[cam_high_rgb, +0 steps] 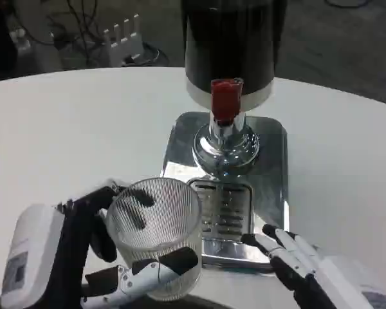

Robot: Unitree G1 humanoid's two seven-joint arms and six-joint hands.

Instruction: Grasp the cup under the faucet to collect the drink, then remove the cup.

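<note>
Left hand (93,248) wraps the cup (156,235): clear ribbed plastic, round, upright, looks empty, held left of the drip tray (270,167). Tray: polished metal, slotted grate. Above it, chrome faucet (226,138) with red lever (224,101), dark cylindrical dispenser (233,38). Right hand (296,261) released, fingers spread.

The top of the dark dispenser (235,38) is cut off by the upper edge. The faucet's spout beneath the red lever (224,101) is hidden by the chrome collar (225,145). The left hand (83,248) is partly covered by the ribbed clear cup (156,235); some of its fingers are seen only blurred through the wall. The right hand (296,257) is cropped at the lower edge. No liquid is seen in the cup. The cluttered floor items (122,35) beyond the tabletop (71,129) are too indistinct to identify.
</note>
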